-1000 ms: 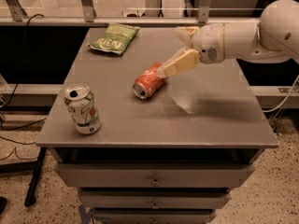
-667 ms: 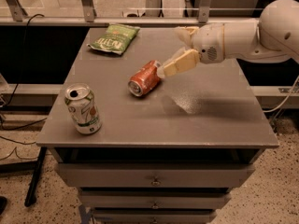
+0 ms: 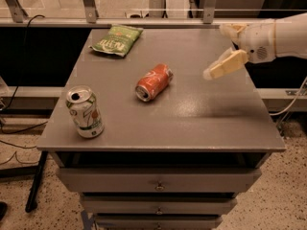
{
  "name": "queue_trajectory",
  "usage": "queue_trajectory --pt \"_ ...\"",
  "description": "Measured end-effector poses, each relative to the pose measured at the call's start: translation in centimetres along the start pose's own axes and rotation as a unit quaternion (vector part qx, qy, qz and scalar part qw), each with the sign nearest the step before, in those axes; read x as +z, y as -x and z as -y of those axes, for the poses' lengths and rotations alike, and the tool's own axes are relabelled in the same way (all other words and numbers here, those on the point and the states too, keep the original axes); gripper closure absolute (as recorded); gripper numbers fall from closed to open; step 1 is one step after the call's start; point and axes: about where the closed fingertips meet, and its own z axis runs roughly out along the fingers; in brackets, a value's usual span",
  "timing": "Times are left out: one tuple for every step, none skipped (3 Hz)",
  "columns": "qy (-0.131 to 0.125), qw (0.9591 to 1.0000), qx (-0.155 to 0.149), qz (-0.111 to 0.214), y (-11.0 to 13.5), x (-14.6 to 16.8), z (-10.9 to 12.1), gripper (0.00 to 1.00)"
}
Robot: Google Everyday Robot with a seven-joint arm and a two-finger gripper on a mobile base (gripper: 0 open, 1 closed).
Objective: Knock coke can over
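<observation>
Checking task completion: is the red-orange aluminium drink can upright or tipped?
Tipped: the red-orange aluminium can lies on its side; the gripper hovers apart to the right.

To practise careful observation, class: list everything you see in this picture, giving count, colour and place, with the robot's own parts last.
coke can: one, red-orange, lying on its side mid-table
white and green can: one, upright, front-left of the table
chip bag: one, green, back-left of the table
table: one, grey, with drawers beneath
arm: one, white, entering from the right
gripper: one, beige, above the table's right side, apart from the coke can
</observation>
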Motion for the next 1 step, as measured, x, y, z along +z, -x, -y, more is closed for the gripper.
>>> queue_trajectory --pt "-0.006 1.0 -0.001 -0.005 -0.33 -0.61 0.45 0.0"
